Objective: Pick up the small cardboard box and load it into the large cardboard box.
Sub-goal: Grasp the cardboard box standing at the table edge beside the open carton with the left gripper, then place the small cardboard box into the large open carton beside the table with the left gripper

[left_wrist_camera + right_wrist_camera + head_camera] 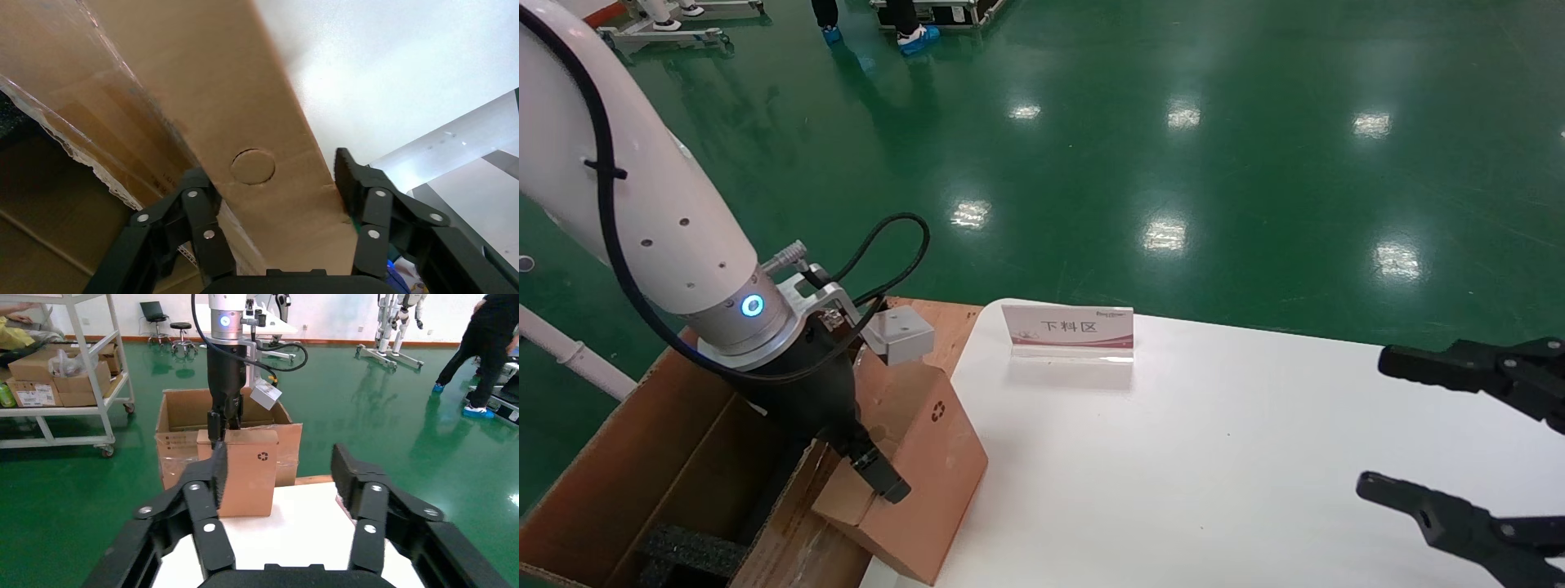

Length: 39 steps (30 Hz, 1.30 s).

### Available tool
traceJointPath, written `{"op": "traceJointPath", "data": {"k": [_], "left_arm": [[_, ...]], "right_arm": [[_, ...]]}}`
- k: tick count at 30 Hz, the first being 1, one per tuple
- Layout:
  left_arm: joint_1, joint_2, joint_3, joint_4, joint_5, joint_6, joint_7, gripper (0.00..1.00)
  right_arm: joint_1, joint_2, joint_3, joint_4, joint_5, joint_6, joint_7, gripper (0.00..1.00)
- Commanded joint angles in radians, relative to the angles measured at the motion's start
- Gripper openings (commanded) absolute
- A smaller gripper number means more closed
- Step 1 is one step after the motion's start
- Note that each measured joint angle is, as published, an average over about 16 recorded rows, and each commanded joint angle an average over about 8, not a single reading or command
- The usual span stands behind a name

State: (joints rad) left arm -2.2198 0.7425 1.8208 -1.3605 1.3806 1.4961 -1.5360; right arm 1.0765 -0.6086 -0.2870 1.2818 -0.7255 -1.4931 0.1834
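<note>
The small cardboard box (928, 457) stands on edge at the white table's left edge, recycling symbol facing right, touching the large cardboard box (641, 457). My left gripper (878, 474) reaches down from above and is closing on the small box's narrow top side (214, 73), with its fingers (202, 190) astride it but not yet shut. The right wrist view shows the small box (245, 478) upright in front of the large box (183, 410). My right gripper (1377, 420) is open and empty over the table's right side, also seen in its own wrist view (278, 471).
The white table (1214, 457) carries a small sign stand (1068, 327) near its far edge. Black foam (691, 551) lies inside the large box. Green floor surrounds the table. A shelf cart with cartons (61, 367) stands beyond the large box, and people stand farther off.
</note>
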Motion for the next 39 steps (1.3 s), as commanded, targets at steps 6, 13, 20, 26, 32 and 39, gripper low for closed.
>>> {"op": "traceJointPath", "data": {"k": [6,13,20,26,32,39], "left_arm": [[0.000,0.000,-0.001,0.000,0.000,0.000,0.000,0.00],[-0.008,0.003,-0.005,0.013,-0.003,0.001,0.005,0.00],[-0.126,-0.003,-0.056,0.032,0.003,0.008,0.023,0.00],[-0.291,0.000,-0.105,0.051,0.050,0.039,0.047,0.00],[-0.463,0.017,-0.080,0.092,0.115,0.090,0.077,0.00],[-0.632,0.025,0.121,0.119,0.123,0.106,0.092,0.00]], "right_arm": [[0.000,0.000,0.000,0.000,0.000,0.000,0.000,0.00],[0.000,0.000,0.000,0.000,0.000,0.000,0.000,0.00],[0.000,0.000,-0.001,-0.001,0.000,0.000,0.000,0.00],[0.001,0.000,-0.001,-0.001,0.000,0.000,-0.001,0.00],[0.001,0.000,-0.001,-0.001,0.001,0.000,-0.001,0.00],[0.001,0.000,-0.002,-0.001,0.001,0.000,-0.001,0.00]]}}
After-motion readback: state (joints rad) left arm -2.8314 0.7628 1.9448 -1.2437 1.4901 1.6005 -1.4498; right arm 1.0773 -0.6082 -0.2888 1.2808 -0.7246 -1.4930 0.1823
